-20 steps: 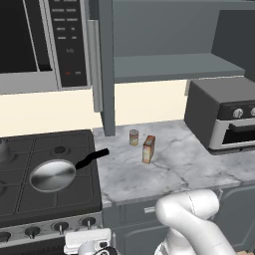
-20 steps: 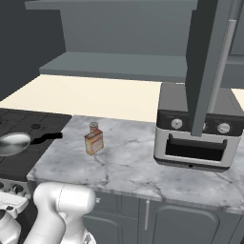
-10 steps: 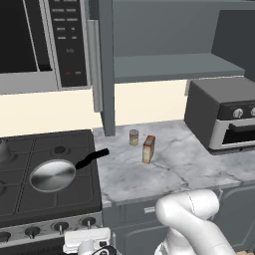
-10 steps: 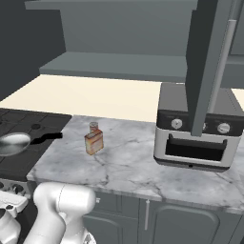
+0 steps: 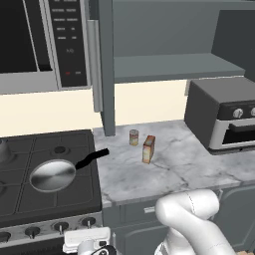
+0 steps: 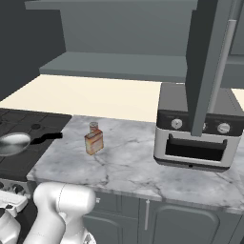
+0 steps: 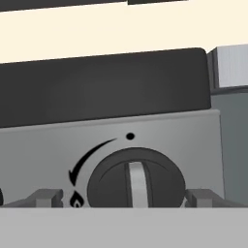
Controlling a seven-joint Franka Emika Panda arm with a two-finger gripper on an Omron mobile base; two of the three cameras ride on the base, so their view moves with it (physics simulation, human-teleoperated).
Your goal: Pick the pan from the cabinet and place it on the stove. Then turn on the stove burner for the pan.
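The pan [image 5: 52, 175], likely stiff and slick steel, sits on the stove [image 5: 30, 199] near its right edge, while the gripper [image 7: 124, 198], jaws wide, flanks a knob [image 7: 136, 179] best pinched across its raised rib.

Pan on the stove

The shiny round pan [image 5: 52, 175] sits flat on the black stove [image 5: 30, 199], its black handle pointing right; the grey cabinet [image 5: 164, 64] stands open.

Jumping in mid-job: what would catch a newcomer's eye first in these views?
The shiny pan sits on the stove, its black handle reaching toward the marble counter. In the hand view, a dark stove knob sits between the open gripper fingertips, its pointer bar upright. Above, the cabinet stands open, shelf bare.
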